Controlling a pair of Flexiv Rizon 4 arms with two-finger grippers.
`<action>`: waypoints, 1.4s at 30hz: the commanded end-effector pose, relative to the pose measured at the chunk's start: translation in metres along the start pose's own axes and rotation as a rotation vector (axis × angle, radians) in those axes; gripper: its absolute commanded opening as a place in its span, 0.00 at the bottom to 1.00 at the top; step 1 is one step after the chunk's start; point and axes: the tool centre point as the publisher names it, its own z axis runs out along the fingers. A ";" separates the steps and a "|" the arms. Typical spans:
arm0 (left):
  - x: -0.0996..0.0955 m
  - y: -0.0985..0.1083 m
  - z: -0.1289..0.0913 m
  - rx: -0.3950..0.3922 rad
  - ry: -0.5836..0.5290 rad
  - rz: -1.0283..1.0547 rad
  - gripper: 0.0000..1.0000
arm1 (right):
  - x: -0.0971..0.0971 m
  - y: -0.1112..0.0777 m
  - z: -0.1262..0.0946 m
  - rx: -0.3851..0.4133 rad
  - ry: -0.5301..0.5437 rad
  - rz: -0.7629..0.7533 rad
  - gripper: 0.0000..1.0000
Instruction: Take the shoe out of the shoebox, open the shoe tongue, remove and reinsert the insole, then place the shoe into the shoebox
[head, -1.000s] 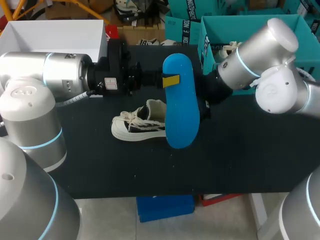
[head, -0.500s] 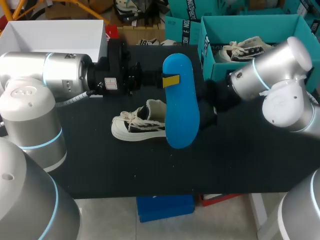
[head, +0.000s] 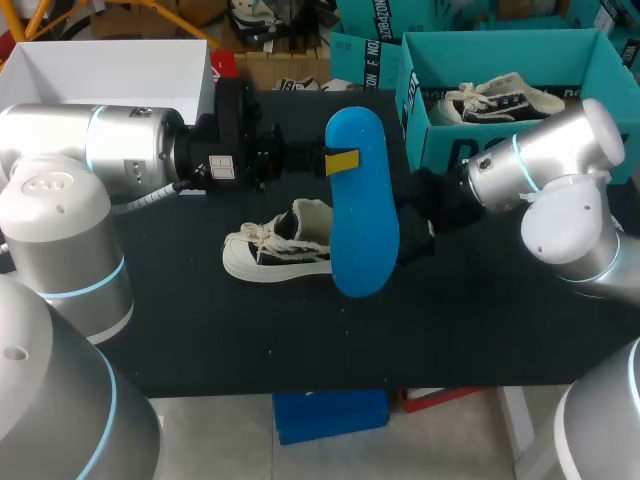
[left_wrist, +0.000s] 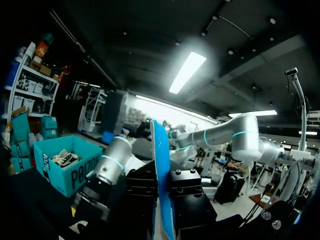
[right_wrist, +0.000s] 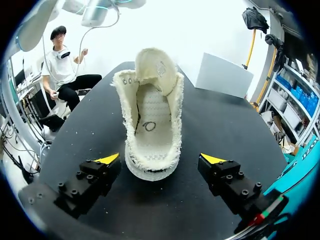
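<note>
My left gripper (left_wrist: 161, 200) is shut on a blue insole (head: 360, 205) and holds it on edge above the table; in the left wrist view the insole (left_wrist: 160, 165) runs edge-on between the fingers. Under it, a white canvas shoe (head: 272, 250) lies on the black table (head: 480, 320). In the right wrist view my right gripper (right_wrist: 160, 160) is open, and the shoe's (right_wrist: 152, 125) heel lies just ahead, between the fingertips and clear of both. The tongue (right_wrist: 156, 70) stands up and the inside is bare. In the head view the insole hides the right gripper's fingers.
A teal shoebox (head: 425, 100) at the back right holds another shoe (head: 500, 98). A white box (head: 110, 65) stands at the back left. My right arm (head: 545, 165) crosses in front of the teal box.
My right arm has swung down and to the right, uncovering the shoe in the teal box. The left arm and the insole have kept still.
</note>
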 end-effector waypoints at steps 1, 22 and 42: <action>0.001 0.001 0.002 0.003 -0.007 0.001 0.00 | -0.001 -0.002 0.004 -0.010 -0.002 0.002 1.00; 0.001 0.001 0.002 0.003 -0.007 0.001 0.00 | -0.011 0.018 -0.020 0.392 0.111 0.002 1.00; 0.001 0.001 0.002 0.003 -0.007 0.001 0.00 | -0.031 0.049 -0.014 0.699 0.164 -0.005 1.00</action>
